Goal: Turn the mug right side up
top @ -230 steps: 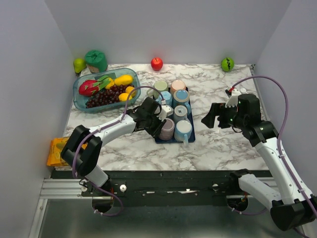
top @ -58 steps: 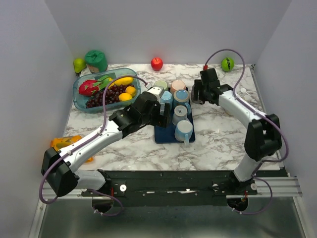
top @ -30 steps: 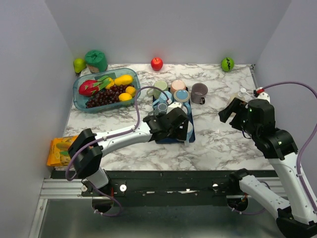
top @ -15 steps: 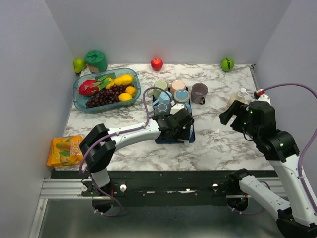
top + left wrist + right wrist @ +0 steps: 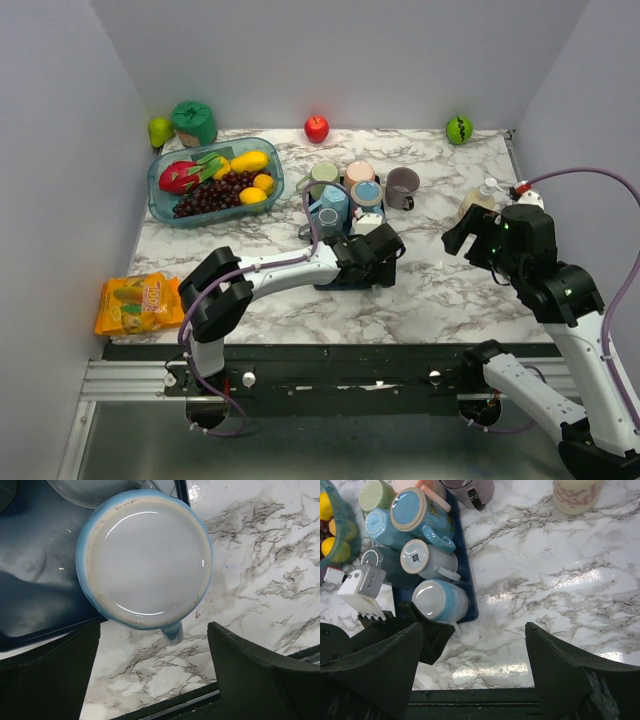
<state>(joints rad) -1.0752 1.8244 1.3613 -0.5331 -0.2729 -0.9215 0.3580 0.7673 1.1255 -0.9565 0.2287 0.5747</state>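
A light blue mug stands upside down on the near right corner of the dark blue tray, its handle pointing off the tray's near edge. My left gripper hovers right over it, open, one finger to each side of the mug and neither touching it. In the top view the left gripper hides this mug; in the right wrist view the mug shows beside the left gripper's fingers. My right gripper hangs open and empty above the marble, right of the tray.
Several other mugs crowd the tray, among them a blue one and a green one. A purple mug stands upright right of the tray, a cream pump bottle farther right. A fruit bowl sits back left, a snack bag near left.
My left gripper has slid right along the tray's near edge to sit over the light blue mug, and its jaws have opened wide. The right arm has risen and shifted a little.
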